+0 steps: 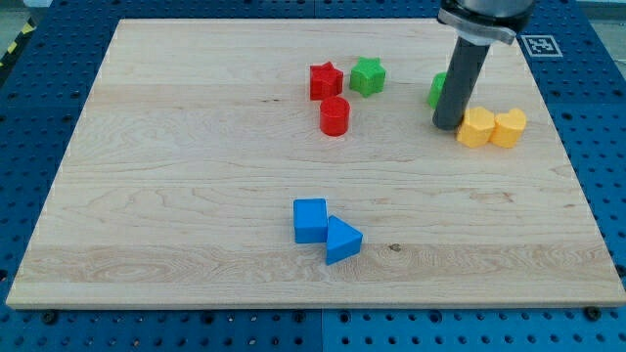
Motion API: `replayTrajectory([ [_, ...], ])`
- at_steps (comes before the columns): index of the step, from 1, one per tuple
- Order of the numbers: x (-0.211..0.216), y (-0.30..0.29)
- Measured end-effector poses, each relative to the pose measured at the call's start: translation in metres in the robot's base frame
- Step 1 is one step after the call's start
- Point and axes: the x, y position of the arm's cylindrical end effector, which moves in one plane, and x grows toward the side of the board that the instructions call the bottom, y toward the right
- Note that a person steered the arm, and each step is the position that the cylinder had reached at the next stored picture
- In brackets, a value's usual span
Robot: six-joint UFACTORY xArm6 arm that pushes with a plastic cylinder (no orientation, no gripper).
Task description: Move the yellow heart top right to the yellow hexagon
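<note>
The yellow hexagon point(476, 128) lies near the view's right edge of the wooden board. The yellow heart point(509, 127) lies directly to its right, touching it. My tip point(447, 126) stands on the board just left of the yellow hexagon, close to or touching its left side. A green block point(436, 90) is partly hidden behind the rod, up and left of the hexagon; its shape cannot be made out.
A red star point(326, 81), a green star point(368, 75) and a red cylinder point(335, 115) sit at the top centre. A blue cube point(310, 220) and a blue triangle point(342, 241) touch at the bottom centre. The board's right edge point(569, 166) is near the heart.
</note>
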Motion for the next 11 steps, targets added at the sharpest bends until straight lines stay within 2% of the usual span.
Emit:
replayTrajectory([
  [2, 0.072, 0.016],
  [3, 0.081, 0.052],
  [4, 0.072, 0.110],
  [5, 0.071, 0.121],
  [7, 0.032, 0.121],
  [11, 0.013, 0.100],
])
